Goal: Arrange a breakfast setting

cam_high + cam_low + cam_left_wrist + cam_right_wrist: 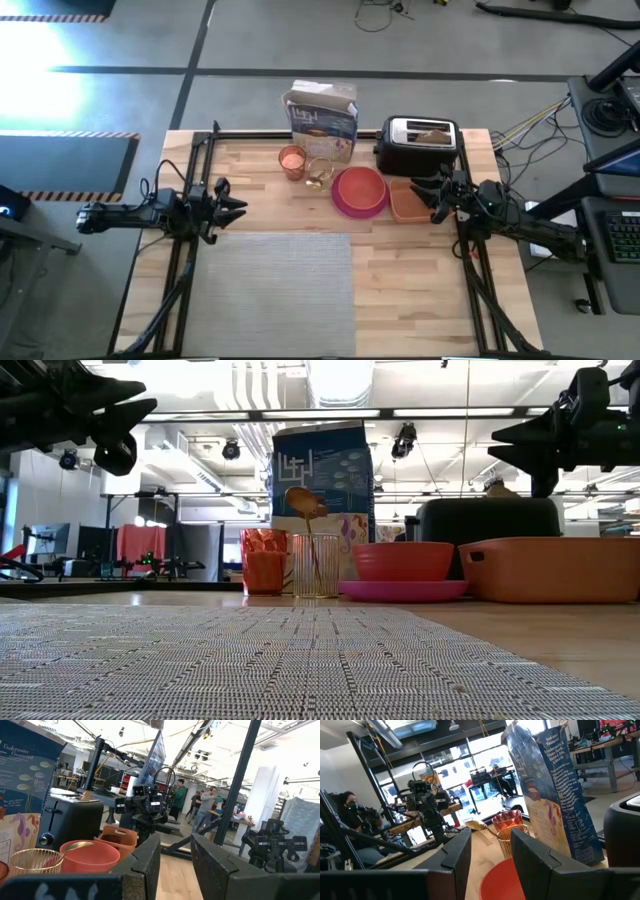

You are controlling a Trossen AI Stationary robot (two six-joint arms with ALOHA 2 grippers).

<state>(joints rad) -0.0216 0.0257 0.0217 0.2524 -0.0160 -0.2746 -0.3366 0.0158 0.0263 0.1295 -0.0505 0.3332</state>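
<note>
Two grippers, left gripper [238, 207] and right gripper [437, 200], hovering parted and empty either side of bowl [360, 187] on plate [357, 209]; placemat [270, 290] bare.

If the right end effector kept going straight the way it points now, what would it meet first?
Probably the orange bowl on the pink plate, just ahead of the right end effector; beyond it stand the glass and cup. Its height above the table is unclear, so it might pass over.

Open lab w/ grey concrete floor [300, 40], black cables. Ceiling strip lights [320, 413], ducts overhead. People [209, 802] stand in bkgd.
</note>
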